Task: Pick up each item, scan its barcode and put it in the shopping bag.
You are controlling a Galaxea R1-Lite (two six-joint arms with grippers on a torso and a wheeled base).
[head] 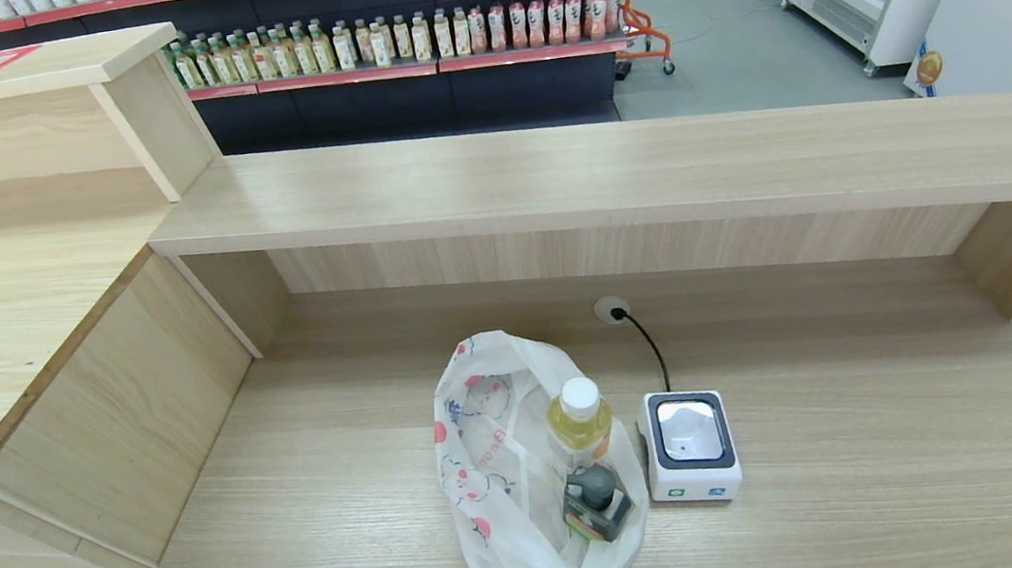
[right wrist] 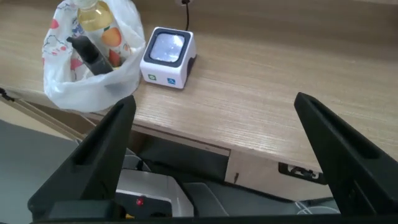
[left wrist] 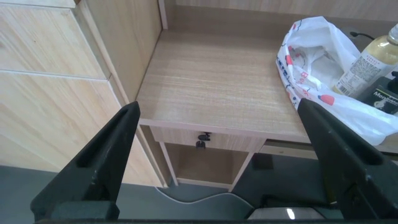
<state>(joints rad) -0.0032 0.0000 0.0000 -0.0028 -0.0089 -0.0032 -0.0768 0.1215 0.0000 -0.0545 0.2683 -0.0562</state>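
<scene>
Both end effectors are released and holding nothing. The left end effector (left wrist: 219, 109) has its fingers spread wide, and so does the right end effector (right wrist: 216, 101). Each sits back off the near edge of the table (head: 877, 431), touching nothing. The key relation is that everything lies ahead of both, up on the table. The shopping bag (head: 503, 480) is forward of the left end effector and off toward the right arm's side. From the right end effector it is forward and toward the left arm's side, with the scanner (head: 689, 444) just beside the bag and closer to straight ahead of the right one. The bottle (head: 580, 421) stands inside the bag with its long axis upright and cap up. A small dark item (head: 597, 504) sits against it on the side nearer the end effectors (looks like a capped box, can't make out more). I see no loose item on the table, so my read is that the bagging is done or close to it. If another pick does come, the bag's mouth faces up and the bottle's cap is the first thing a top-down approach would meet. The right end effector looks better placed for the scanner. For the bag I can't say which arm is nearer, as it sits roughly between the two.
</scene>
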